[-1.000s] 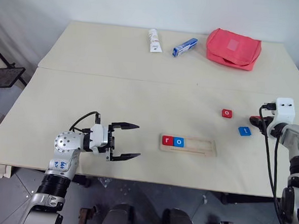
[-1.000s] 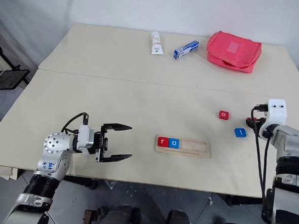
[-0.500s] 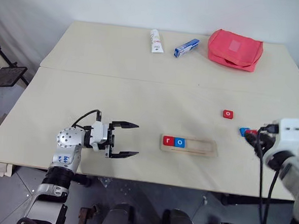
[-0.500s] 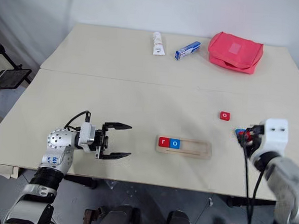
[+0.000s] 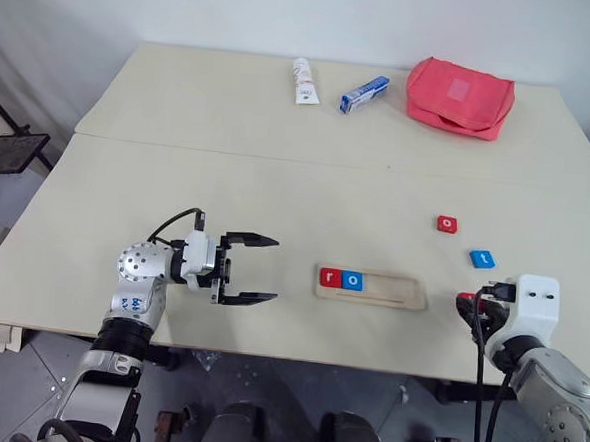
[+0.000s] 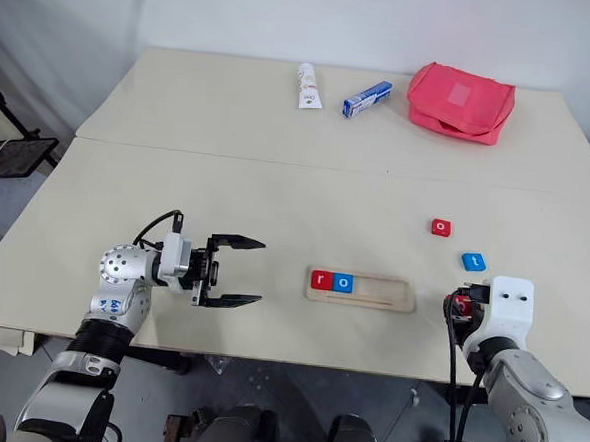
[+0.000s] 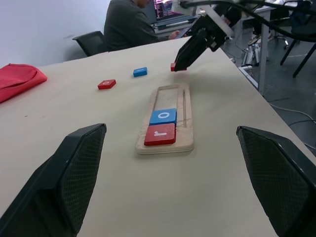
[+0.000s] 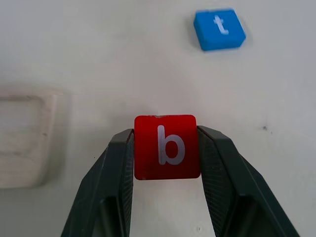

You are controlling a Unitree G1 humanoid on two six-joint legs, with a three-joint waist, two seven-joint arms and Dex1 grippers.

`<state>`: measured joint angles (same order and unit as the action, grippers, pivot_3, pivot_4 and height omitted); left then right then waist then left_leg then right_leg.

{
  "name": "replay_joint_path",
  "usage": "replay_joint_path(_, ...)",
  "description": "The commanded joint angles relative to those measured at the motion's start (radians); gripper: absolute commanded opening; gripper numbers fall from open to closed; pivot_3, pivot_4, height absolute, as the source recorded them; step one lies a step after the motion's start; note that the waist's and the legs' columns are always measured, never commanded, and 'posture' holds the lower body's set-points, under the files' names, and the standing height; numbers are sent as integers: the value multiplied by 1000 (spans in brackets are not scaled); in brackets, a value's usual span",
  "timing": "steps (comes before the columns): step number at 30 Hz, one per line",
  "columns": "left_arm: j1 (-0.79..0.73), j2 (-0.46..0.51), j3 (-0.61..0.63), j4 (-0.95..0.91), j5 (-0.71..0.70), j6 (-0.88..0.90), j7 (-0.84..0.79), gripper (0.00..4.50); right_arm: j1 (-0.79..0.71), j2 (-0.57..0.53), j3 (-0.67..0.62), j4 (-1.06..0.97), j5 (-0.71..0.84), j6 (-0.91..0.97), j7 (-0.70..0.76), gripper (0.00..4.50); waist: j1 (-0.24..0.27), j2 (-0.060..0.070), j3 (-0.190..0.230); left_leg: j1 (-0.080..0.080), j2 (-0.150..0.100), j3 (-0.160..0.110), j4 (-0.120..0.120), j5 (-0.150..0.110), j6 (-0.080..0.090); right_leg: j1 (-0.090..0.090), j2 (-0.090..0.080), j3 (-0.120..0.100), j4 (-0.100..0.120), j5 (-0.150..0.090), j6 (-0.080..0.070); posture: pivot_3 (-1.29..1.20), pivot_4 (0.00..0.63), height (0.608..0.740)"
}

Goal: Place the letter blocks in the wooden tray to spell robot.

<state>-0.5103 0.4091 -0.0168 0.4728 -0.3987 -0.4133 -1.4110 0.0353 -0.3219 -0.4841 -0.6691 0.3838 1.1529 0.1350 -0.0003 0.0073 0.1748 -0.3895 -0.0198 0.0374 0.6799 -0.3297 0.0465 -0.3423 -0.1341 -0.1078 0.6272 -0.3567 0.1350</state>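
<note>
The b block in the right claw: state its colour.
Red, with a white letter; clearest in the right wrist view.

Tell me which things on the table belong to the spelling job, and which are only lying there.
Job: wooden tray with red r and blue o; red b in right claw; red o; blue t.
Lying about: white tube; blue-and-white box; red pouch.

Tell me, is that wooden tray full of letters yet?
Not yet. The wooden tray holds only a red r and a blue o at one end; the rest is empty.
</note>
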Motion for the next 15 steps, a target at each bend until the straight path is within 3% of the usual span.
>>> replay_joint_path(1, 0, 1, 10, -18, -5, -11, 4, 4500, -12, -14, -9, 4, -9, -51, 1, 2480, -1, 0, 0, 0, 0, 0, 0, 0, 0, 0, 0, 0, 0, 0, 0, 0, 150, 740)
replay_joint_path(7, 6, 4, 12, -27, -5, -10, 11, 4500, -2, -29, -5, -22, 22, -49, 41, 4483, 0, 0, 0, 0, 0, 0, 0, 0, 0, 0, 0, 0, 0, 0, 0, 0, 150, 740)
replay_joint_path(10, 9, 5, 13, -30, -5, -9, 12, 4500, 18, -85, -3, -58, 61, -35, 108, 4483, 0, 0, 0, 0, 0, 0, 0, 0, 0, 0, 0, 0, 0, 0, 0, 0, 150, 740)
replay_joint_path(15, 12, 6, 13, -33, -13, -7, 5, 4500, 106, -450, 42, -56, 144, -86, 455, 4483, 1, 0, 1, 0, 0, 0, 0, 0, 1, 1, 0, 0, -1, 0, 0, 0, 150, 740)
